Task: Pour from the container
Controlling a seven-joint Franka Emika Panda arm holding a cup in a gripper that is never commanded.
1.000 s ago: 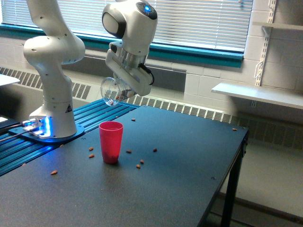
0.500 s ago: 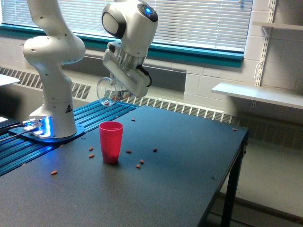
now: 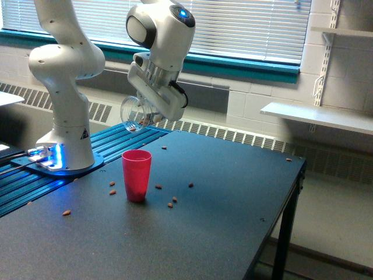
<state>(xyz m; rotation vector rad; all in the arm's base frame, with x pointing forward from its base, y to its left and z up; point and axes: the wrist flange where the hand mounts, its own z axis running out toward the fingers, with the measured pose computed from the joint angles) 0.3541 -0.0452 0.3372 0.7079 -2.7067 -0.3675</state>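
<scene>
The container, a small clear round jar with a few brown pieces showing through it, hangs tilted on its side with its mouth toward the exterior view's left. My gripper is shut on the container, above and slightly behind the red cup. The red cup stands upright on the dark table. Its inside is hidden from this view.
Several brown nut pieces lie scattered on the table around the red cup. The white arm base stands on a blue ribbed plate at the exterior view's left. The table's edge runs down the right side, with a white shelf beyond.
The jar shifted slightly left between the oldest frame and half a second ago, then edged back a little. The cup and scattered pieces stayed put.
</scene>
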